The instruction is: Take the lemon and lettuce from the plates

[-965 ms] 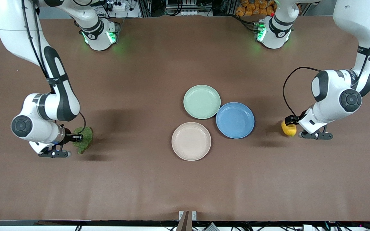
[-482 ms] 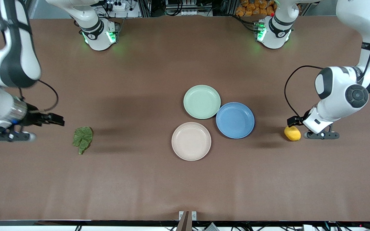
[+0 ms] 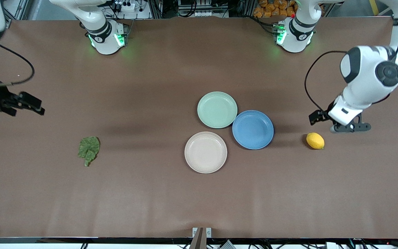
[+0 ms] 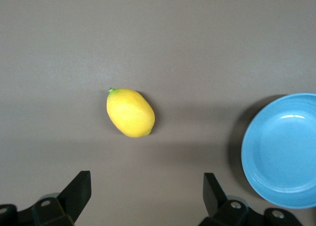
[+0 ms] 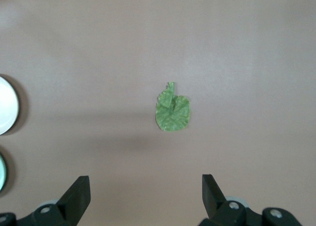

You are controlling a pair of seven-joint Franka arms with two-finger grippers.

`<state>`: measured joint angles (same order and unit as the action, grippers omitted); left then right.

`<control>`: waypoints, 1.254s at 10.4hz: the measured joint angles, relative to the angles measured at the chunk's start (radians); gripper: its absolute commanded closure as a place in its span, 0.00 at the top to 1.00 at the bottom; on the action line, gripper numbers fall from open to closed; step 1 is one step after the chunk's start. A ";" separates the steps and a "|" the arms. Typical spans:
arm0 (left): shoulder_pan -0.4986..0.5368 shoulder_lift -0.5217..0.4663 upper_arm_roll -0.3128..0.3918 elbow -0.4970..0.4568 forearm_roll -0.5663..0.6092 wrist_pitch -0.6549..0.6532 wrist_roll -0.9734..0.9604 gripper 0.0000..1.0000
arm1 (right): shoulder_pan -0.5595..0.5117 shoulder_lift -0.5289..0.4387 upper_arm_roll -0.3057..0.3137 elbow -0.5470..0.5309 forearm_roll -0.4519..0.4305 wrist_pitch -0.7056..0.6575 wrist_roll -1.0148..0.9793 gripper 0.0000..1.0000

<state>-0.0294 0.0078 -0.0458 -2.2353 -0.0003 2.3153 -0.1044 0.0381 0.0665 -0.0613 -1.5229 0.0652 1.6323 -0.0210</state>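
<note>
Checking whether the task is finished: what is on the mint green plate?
Nothing: the mint green plate is bare and fully visible. The lemon and the lettuce lie on the table.

Both grippers (image 3: 314,117) (image 3: 29,103) up, off items.

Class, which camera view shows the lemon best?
The left wrist view: the lemon fills more of the picture, unobstructed, its green tip visible. In the front view it is small, on the table beside the blue plate. The right wrist view does not show it.
</note>
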 measured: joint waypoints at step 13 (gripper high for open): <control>0.011 0.021 -0.011 0.673 0.000 -0.648 0.008 1.00 | 0.014 -0.073 0.000 0.150 -0.070 -0.210 -0.007 1.00</control>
<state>-0.0188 0.0283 -0.0570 -1.5620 -0.0004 1.6674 -0.0961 0.0517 -0.0065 -0.0615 -1.3724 -0.0044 1.4227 -0.0277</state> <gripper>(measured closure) 0.000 0.000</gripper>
